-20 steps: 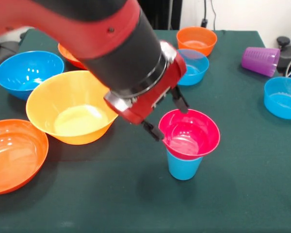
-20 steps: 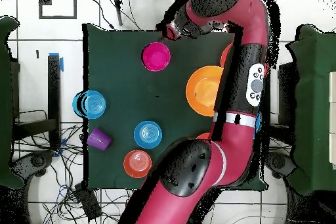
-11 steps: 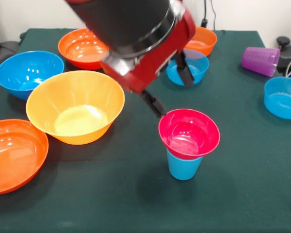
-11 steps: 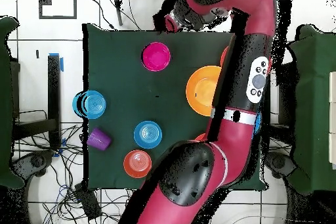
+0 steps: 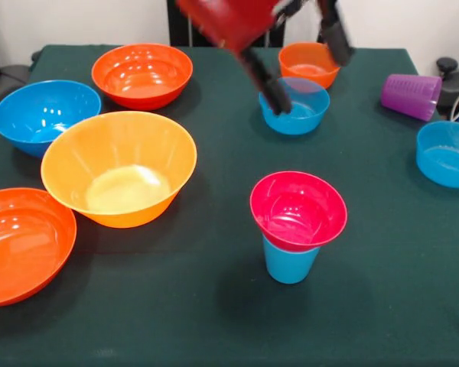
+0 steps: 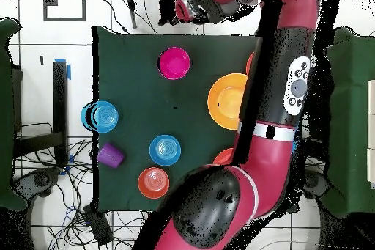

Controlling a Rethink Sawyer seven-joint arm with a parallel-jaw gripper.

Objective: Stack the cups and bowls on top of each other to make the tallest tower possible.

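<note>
On the green cloth, glossy pink bowl [image 5: 298, 209] nested upright in blue cup [image 5: 289, 262] — fingers [image 5: 274, 93] apart, empty

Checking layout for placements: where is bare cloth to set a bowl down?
Bare cloth lies in front of the pink bowl stacked on the blue cup, and between that stack and the purple cup. The side with the yellow bowl is crowded.

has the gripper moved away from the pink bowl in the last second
Yes. In the front view the gripper, open, has risen from beside the pink bowl and slightly toward the near side of the table, and is now high up by the near edge.
</note>
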